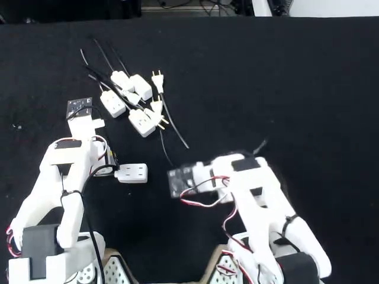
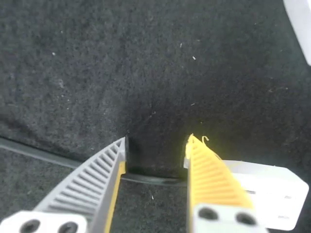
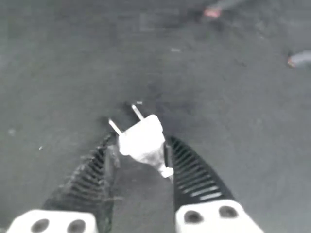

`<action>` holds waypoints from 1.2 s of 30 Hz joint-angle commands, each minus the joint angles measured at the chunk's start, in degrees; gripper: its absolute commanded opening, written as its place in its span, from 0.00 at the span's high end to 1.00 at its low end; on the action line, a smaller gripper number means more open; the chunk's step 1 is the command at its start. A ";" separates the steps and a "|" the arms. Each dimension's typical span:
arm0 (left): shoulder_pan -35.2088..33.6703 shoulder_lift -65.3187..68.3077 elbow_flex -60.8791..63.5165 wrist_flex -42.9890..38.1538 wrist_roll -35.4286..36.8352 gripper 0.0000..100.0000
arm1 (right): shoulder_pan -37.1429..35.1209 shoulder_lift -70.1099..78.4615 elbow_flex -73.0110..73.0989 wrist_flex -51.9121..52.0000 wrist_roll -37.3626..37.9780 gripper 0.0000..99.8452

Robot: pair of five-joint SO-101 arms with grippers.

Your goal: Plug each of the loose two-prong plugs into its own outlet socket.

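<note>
My right gripper is shut on a white two-prong plug, whose prongs point away from the fingers above the black mat. In the high view the right gripper sits near the table's middle front. A single white outlet socket lies to its left, right beside my left gripper. The left gripper stands open low over the mat. A thin black cable crosses between its fingers, and the same socket lies just outside the yellow finger.
A cluster of several white sockets and plugs with black cables lies at the back left. One cable trails from it toward the middle. The black mat covers the table to the right.
</note>
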 commanded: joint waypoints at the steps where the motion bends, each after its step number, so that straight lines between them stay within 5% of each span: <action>1: -0.57 -0.26 -0.40 -0.53 0.26 0.80 | -1.76 -1.98 -4.44 -0.26 -12.48 0.99; 9: -0.57 -0.26 -0.40 -0.53 0.26 0.80 | -5.45 -1.45 -5.76 -0.26 -38.42 0.98; 13: -0.57 -0.26 -0.40 -0.53 0.26 0.80 | -5.98 0.48 -9.63 8.18 -42.29 0.77; 18: -0.57 -0.26 -0.40 -0.53 0.26 0.80 | -3.87 5.93 -16.57 11.43 -41.41 0.66; 21: -0.57 -0.26 -0.40 -0.44 0.26 0.80 | -0.44 10.15 -20.53 11.78 -39.12 0.70; 28: -0.57 -0.26 -0.40 -0.44 0.26 0.80 | 2.46 19.91 -21.23 15.65 -10.29 0.86; 36: -0.57 -0.26 -0.40 -0.53 0.26 0.80 | 2.90 26.15 -21.41 7.74 -7.82 0.86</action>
